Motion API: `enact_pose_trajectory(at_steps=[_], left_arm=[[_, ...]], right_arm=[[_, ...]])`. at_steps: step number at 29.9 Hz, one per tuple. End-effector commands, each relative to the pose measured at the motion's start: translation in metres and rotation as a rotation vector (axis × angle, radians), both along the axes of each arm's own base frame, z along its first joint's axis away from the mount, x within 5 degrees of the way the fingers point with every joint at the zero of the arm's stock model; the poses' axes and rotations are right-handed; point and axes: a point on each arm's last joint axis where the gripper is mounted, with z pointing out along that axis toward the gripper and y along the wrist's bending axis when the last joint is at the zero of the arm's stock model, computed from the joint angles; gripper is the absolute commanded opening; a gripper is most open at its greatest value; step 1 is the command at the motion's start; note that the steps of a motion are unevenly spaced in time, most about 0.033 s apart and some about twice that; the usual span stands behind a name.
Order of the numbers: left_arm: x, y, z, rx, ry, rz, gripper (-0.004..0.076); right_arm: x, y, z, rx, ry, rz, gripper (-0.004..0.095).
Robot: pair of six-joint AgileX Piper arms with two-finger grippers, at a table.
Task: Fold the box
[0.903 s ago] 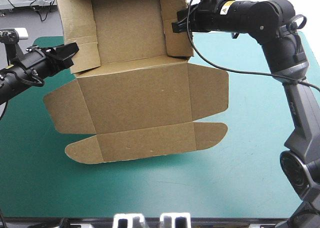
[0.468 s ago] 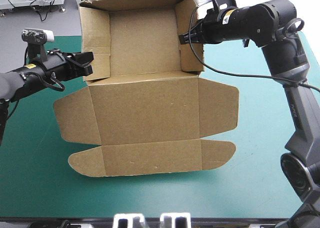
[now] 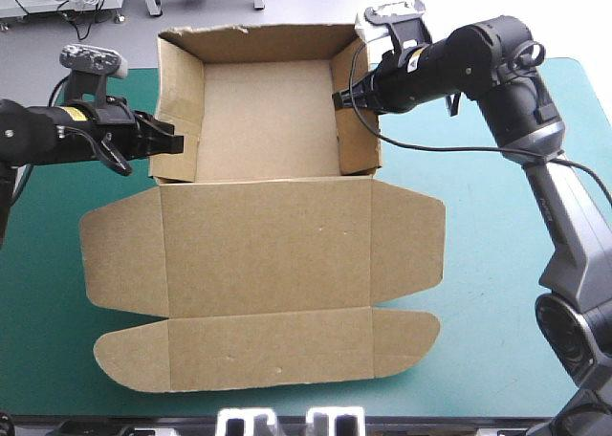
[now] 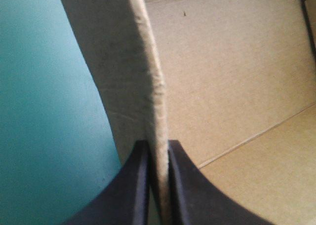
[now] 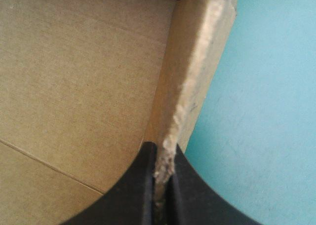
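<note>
Right now both grippers are holding the box by its raised side walls. The left gripper is pinching the left wall, nearly closed on the board, and the right gripper is doing the same on the right wall. The tray is sitting between them, with the lid hanging in the air above the teal-green cover. Judging the step: lowering the box towards the table. The next move is likely releasing cleanly without the walls springing out.

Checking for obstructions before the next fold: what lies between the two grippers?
Only the box: its bare tray floor, seen in the high view. The left gripper and right gripper each clamp a side wall.
</note>
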Motion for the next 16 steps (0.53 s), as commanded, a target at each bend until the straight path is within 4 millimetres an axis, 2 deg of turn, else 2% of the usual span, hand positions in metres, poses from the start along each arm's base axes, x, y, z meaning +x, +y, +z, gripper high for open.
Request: enact_pose_trajectory(at_steps=[1,5,9,16], left_arm=[[0.001,-0.016,-0.002,-0.038,0.078,-0.043,-0.0010],[0.017,-0.026,-0.024,0.028,0.191,-0.041,-0.0010],[0.031,-0.046,-0.047,0.084,0.289,-0.070,-0.0010],[0.056,-0.080,-0.095,0.199,0.434,-0.076,-0.0010]], right_arm=[[-0.011,0.003,-0.008,0.008,0.054,0.051,-0.0005],[-0.003,-0.003,-0.033,-0.035,0.131,0.022,-0.0005],[0.005,-0.016,-0.049,-0.055,0.186,-0.018,-0.0005],[0.018,-0.044,-0.057,-0.053,0.216,-0.104,-0.0005]])
